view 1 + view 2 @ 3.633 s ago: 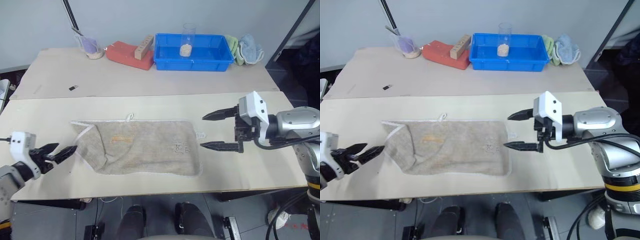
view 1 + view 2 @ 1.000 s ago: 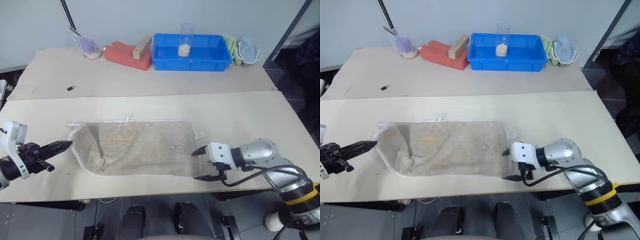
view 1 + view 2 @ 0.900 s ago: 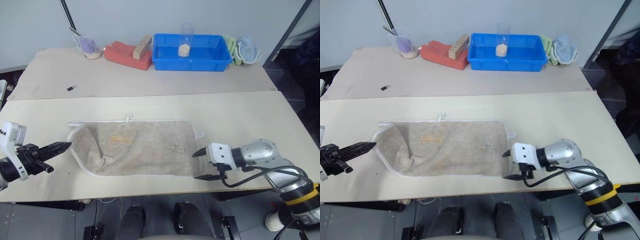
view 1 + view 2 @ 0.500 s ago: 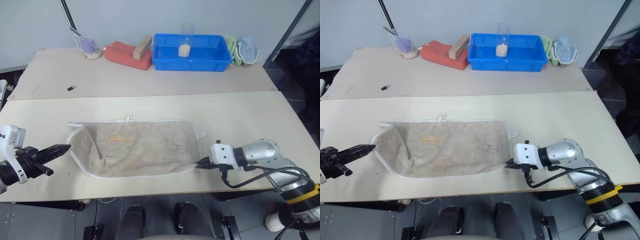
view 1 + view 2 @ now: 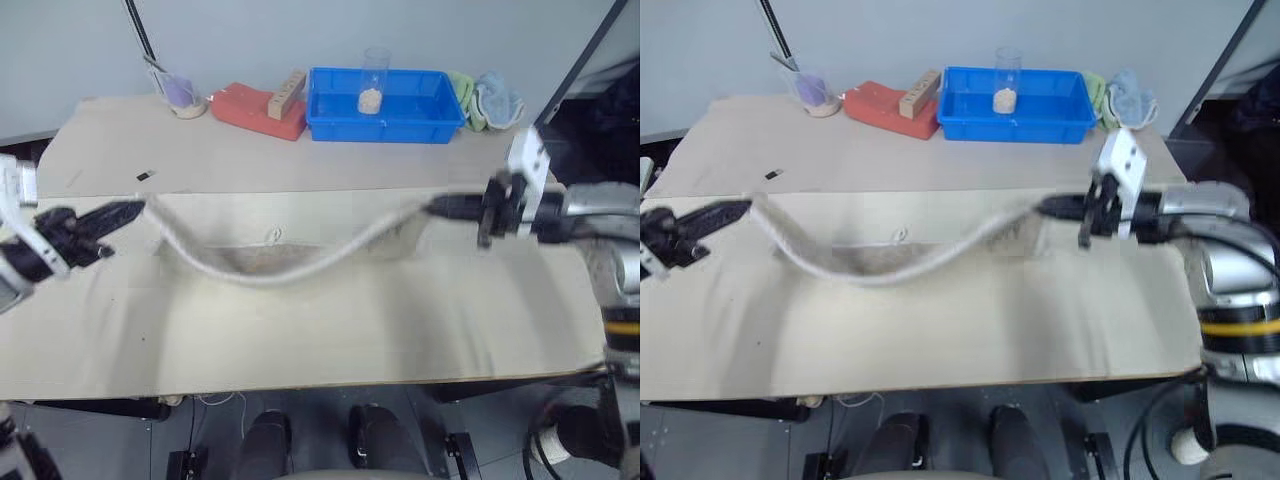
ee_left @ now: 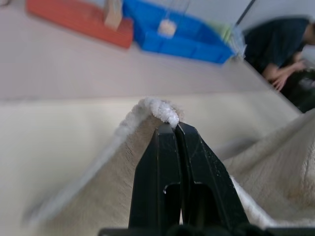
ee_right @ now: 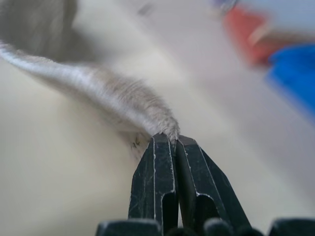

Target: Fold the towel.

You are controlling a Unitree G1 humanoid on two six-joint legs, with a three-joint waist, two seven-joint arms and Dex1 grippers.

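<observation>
Now towel (image 5: 270, 265) sagging above table (image 5: 300, 340), left end effector (image 5: 135, 210) and right end effector (image 5: 440, 208) each pinching a corner

The towel (image 5: 280, 262) is up off the table, slung between my two grips — one corner pinched in my left gripper (image 6: 172, 127), the other in my right gripper (image 7: 172, 140). Its lifted edge sags in a long curve between them, lowest left of the middle. It is beige-grey terry with white stitched edging. Behind that edge the rest hangs down, and a small white loop shows near the dip.
</observation>
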